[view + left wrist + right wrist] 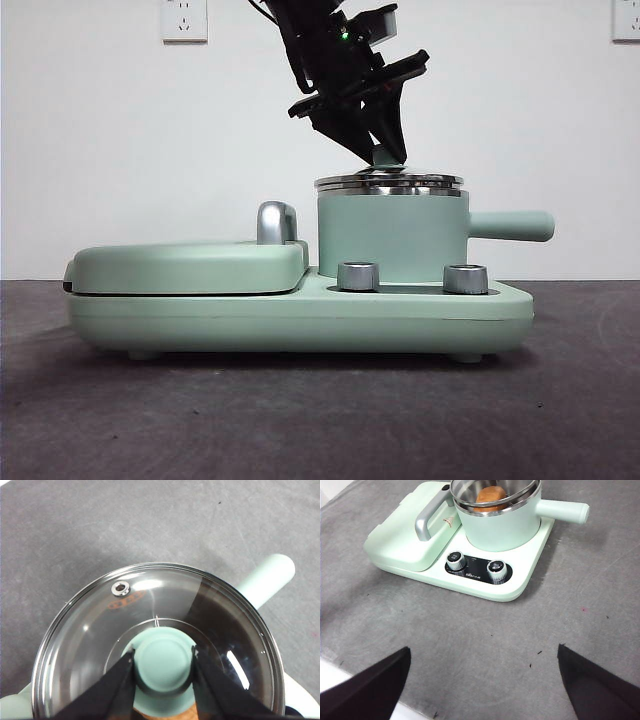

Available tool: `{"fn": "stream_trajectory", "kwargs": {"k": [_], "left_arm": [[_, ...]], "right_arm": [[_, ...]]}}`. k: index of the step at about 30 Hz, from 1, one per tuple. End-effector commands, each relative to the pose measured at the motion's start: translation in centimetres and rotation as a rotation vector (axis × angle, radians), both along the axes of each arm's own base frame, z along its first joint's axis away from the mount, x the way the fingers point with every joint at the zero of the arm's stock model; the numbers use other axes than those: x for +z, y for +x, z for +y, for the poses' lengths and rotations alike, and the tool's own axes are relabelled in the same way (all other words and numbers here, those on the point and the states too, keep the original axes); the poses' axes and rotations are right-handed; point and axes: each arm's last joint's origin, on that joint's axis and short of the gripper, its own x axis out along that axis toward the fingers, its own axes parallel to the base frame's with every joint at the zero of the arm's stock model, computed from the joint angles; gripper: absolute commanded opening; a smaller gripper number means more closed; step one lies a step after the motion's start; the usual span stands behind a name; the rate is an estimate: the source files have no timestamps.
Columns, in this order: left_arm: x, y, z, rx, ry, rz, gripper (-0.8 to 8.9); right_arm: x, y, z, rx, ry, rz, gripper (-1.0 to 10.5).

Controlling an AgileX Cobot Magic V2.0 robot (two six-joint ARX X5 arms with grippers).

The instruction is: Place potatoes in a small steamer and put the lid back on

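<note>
The small steamer (392, 235) stands on the right half of the mint-green cooker base, its stubby handle (510, 225) pointing right. The glass lid (390, 183) is held just over the pot's steel rim. My left gripper (383, 150) comes down from above and is shut on the lid's green knob (164, 662), with one black jaw against each side of it. The vent hole (120, 588) shows in the glass. In the right wrist view the orange-brown potato (490, 499) lies inside the steamer (497, 527). My right gripper (485, 680) hovers open over the bare table, well away from the cooker.
The flat green griddle cover (190, 265) with its chrome handle (277, 222) takes up the left half of the cooker base (300, 315). Two steel dials (358, 276) (465, 278) sit in front of the pot. Grey table surface (470, 630) surrounds the cooker.
</note>
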Motion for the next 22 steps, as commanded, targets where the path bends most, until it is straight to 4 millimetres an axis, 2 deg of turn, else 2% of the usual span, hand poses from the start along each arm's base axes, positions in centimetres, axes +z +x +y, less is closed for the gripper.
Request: {"fn": "stream_trajectory", "kwargs": {"k": [1, 22], "left_arm": [[-0.09, -0.40, -1.01, -0.048, 0.011, -0.008, 0.18], [-1.04, -0.80, -1.53, -0.186, 0.125, -0.059, 0.19]], "right_arm": [[0.29, 0.04, -0.02, -0.014, 0.009, -0.014, 4.6], [0.37, 0.09, -0.02, -0.023, 0.015, -0.022, 4.6]]}}
